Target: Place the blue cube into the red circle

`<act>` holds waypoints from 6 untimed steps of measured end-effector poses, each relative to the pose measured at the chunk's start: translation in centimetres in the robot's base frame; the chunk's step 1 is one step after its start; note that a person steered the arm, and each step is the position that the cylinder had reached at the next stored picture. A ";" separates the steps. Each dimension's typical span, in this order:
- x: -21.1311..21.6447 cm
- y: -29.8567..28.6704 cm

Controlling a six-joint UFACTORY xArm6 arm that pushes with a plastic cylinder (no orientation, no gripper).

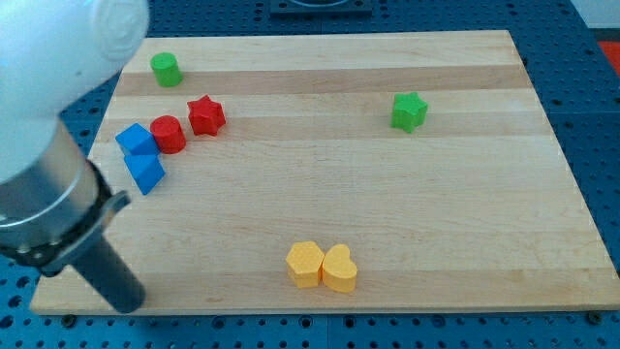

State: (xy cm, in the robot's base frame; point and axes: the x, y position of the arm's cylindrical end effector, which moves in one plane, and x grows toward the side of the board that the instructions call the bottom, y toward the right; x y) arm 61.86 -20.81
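Observation:
The blue cube (136,140) sits near the board's left edge and touches the left side of the red cylinder (169,134). A second blue block (146,173), its shape unclear, lies just below the cube and touches it. A red star (205,115) sits to the upper right of the red cylinder, touching it or nearly so. My tip (126,301) rests near the board's bottom left corner, well below the blue blocks and apart from every block.
A green cylinder (167,69) stands at the top left. A green star (409,111) is at the upper right. Two yellow blocks, one angular (305,264) and one heart (339,269), touch each other at the bottom centre. The arm's body (48,126) hides the left edge.

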 end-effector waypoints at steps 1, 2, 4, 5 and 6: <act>-2.9 -3.5; -9.5 -6.2; -17.1 -6.6; -19.6 -6.2; -19.7 -4.9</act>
State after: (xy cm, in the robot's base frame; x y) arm 42.15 -25.71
